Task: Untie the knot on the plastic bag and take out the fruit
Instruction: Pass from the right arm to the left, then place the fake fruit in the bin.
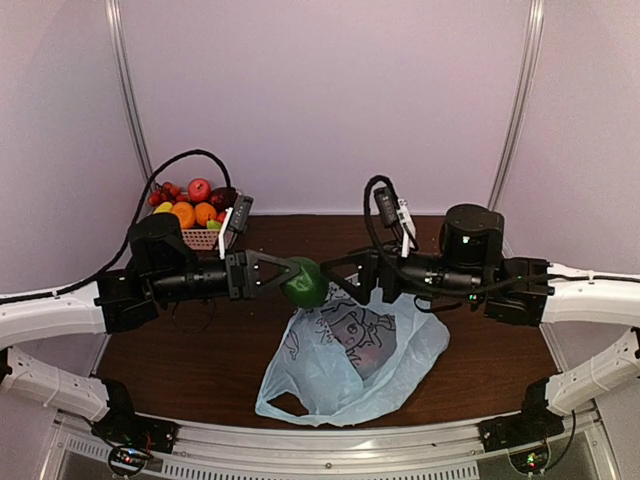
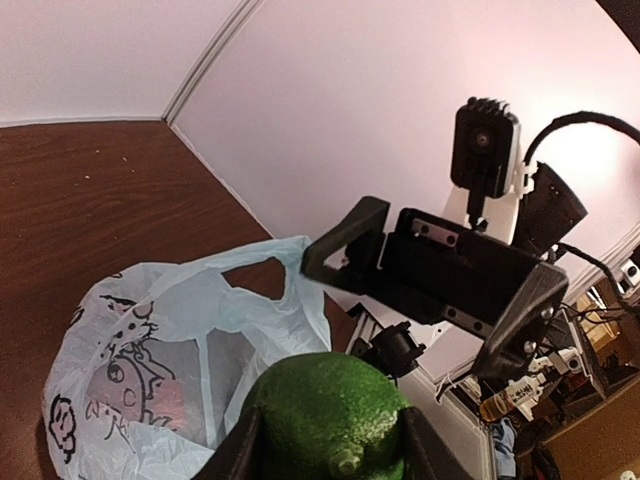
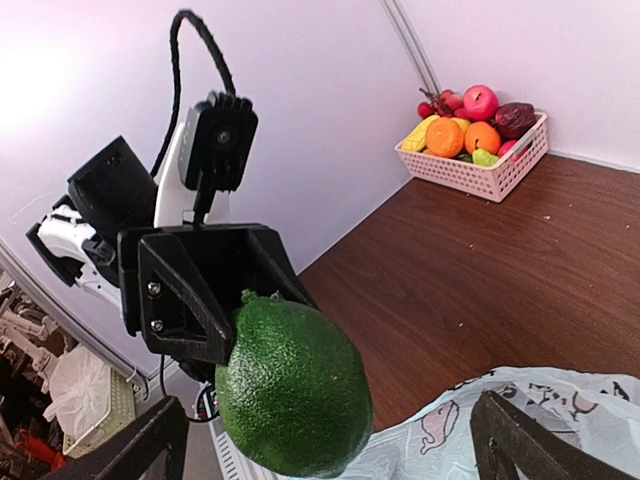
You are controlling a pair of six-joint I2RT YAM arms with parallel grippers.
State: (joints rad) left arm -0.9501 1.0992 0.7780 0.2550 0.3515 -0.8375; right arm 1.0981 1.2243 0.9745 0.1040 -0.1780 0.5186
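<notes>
- The left gripper (image 1: 296, 279) is clamped on a green lime-like fruit (image 3: 292, 390), raised above the far edge of the plastic bag (image 1: 330, 375). The right gripper (image 1: 341, 278) gapes wide and empty just right of it.
- The bag's mouth looks open, so the step in hand is taking fruit out. A reddish piece (image 1: 366, 356) shows inside.
- Next, I judge: carry the fruit left, away from the right fingers, toward the pink basket (image 3: 480, 176) at far left.
- Bare table (image 1: 190, 345) lies left of the bag, whose near edge lies close to the table's front.

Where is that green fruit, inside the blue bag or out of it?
Out: the left gripper holds the green fruit in mid-air, clear of the plastic bag lying below it.
</notes>
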